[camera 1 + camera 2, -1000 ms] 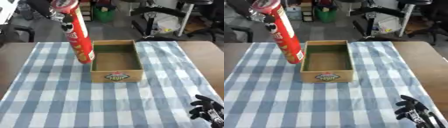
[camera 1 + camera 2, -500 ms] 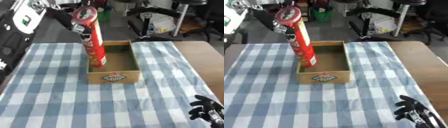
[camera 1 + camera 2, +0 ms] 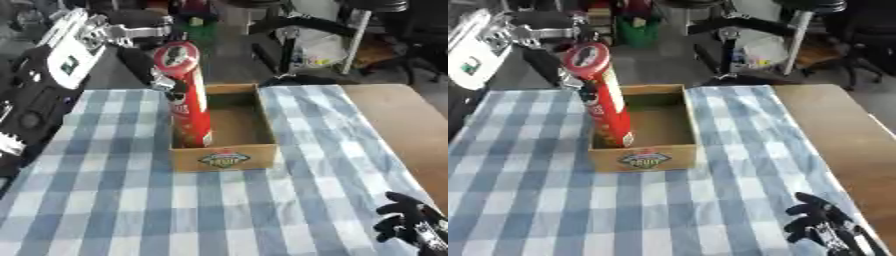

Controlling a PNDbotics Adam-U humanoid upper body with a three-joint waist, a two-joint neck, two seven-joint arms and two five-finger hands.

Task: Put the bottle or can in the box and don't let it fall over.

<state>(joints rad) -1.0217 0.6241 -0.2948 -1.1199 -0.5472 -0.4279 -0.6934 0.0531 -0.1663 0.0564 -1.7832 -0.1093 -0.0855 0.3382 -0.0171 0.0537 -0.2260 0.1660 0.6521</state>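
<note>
The left arm, black with white panels, enters from the upper left corner and reaches across the far left part of the table. The left hand sits behind the upper part of a tall red crisp can, dark fingers opening out straight behind the lid, letting go of it. The can's round lid faces the camera, so the can leans slightly, top toward the table's near edge. Its lower end stands inside the cardboard box, against the box's left wall and near its front left corner; whether the base rests flat on the box floor cannot be told.

The box is open-topped, with a label on its front wall. It lies on a blue-and-white checked tablecloth, roughly midway between the table's left and right edges and toward the far edge. The rest of the box floor, to the right of the can, is bare cardboard.

To the right of the cloth, a strip of bare brown table runs along the right edge.

The right hand shows at the near right corner, well apart from the box, black fingers relaxed and spread, holding nothing.
</note>
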